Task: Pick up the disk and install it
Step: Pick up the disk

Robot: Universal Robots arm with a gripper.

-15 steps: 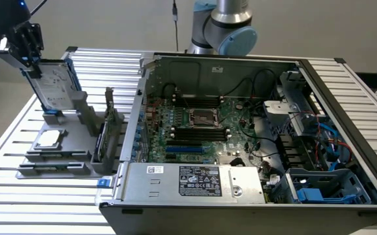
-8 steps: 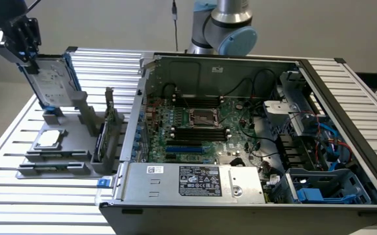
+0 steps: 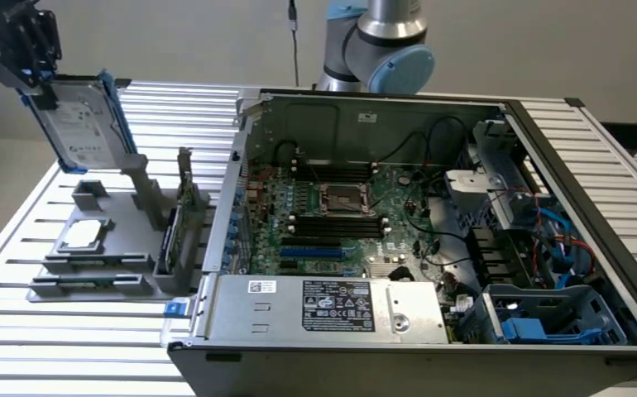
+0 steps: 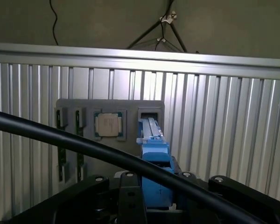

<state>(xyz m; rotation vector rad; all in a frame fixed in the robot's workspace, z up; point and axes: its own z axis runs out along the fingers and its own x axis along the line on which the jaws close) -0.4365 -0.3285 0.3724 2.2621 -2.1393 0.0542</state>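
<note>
From the exterior view: the tool [image 3: 40,87] is high over the far corner of the counter [image 3: 76,347], on the view's left, and it's clamped on the disk [image 3: 81,124]. It's got the upper end, so the drive hangs on edge, slightly tilted, label side facing us, blue rails down both long sides. Below it sits the grey holder [image 3: 109,273], the small square chip [image 3: 84,236] resting in its pocket. The disk is in the air, well clear of the holder. Over on the view's right, the open computer case [image 3: 352,112] lies waiting, a blue drive bay [image 3: 539,318] at its near corner; I'd say the disk is held on edge like that to suit a bay.

Now the wrist view: looking down past the tool [image 4: 156,196], the black fingers [image 4: 130,196] pinch the disk [image 4: 154,149] by its flat faces, the blue rail edge-on. The holder [image 4: 84,105] lies beyond on the slatted counter [image 4: 224,140], the chip [image 4: 107,125] in its recess. A black cable [image 4: 84,144] cuts across.
</note>
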